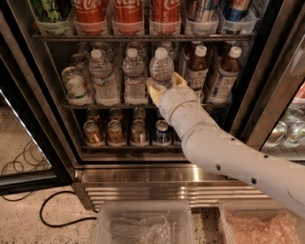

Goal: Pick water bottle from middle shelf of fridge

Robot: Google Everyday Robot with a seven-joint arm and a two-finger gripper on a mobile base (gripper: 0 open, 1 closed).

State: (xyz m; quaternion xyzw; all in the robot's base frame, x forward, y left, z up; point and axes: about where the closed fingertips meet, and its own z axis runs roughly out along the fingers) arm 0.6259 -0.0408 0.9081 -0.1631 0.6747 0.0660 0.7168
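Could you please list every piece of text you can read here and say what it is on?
"Coca-Cola": white script, cut off at the top, on the red cola cans on the top rack.
Labels on the water bottle held in the tool, the tea bottles and the small cans: too blurred to read.
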